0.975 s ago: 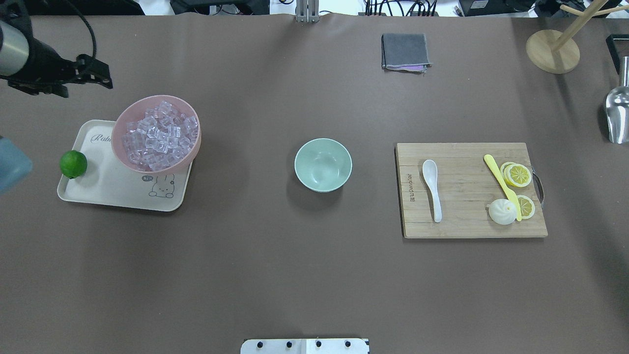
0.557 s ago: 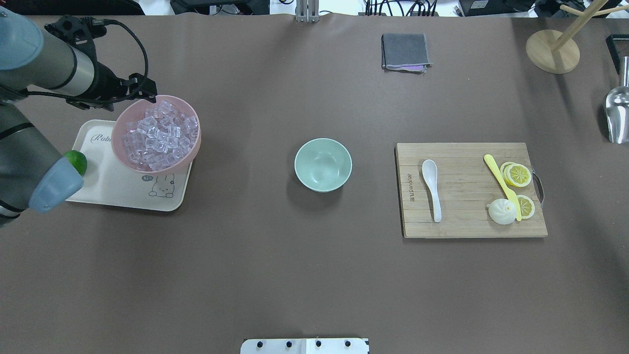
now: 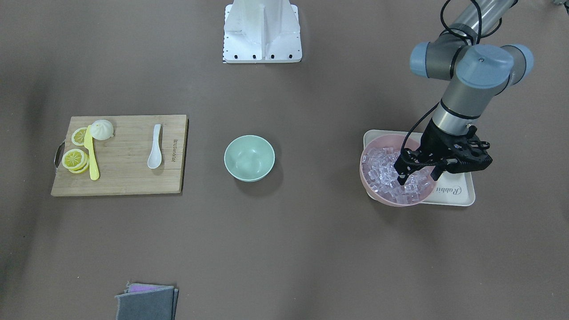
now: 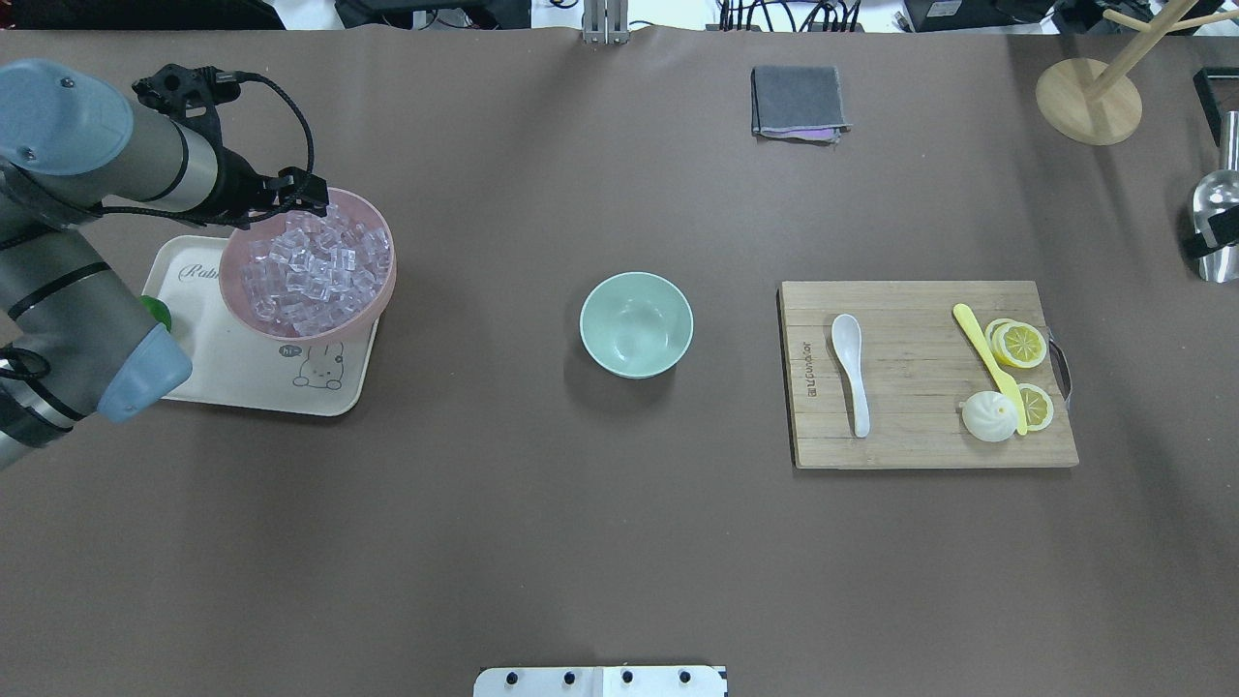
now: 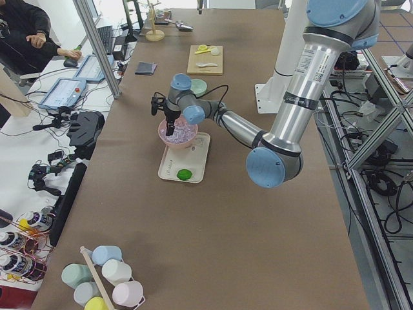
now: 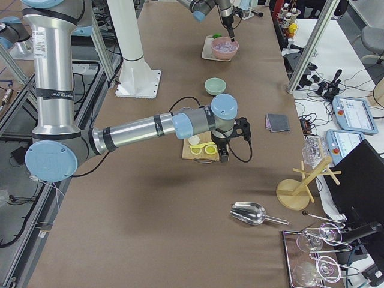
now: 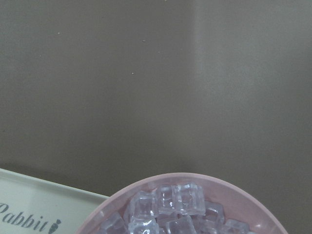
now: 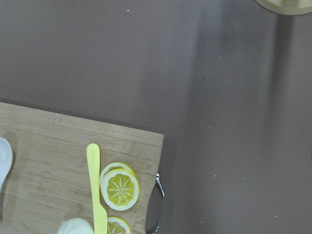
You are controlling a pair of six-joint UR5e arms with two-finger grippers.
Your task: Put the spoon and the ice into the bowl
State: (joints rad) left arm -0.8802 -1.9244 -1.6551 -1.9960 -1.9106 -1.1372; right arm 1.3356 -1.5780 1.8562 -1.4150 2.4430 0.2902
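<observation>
Left claw: we saw its fingers spread apart, poised over the ice heaped in the pink bowl, well to the left of the bowl.
Right claw: we could not tell its state; it hung to the right of the bowl.
Spoon: lay on the cutting board, right of the bowl.

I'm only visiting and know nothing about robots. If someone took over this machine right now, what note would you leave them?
Left claw: open, empty, over the ice heaped in the pink bowl.
Right claw: by the cutting board; open or shut, cannot tell.
Spoon lies on the board; mint-green bowl is empty.
Done: nothing. Left: an ice cube and the spoon into the mint-green bowl.
</observation>
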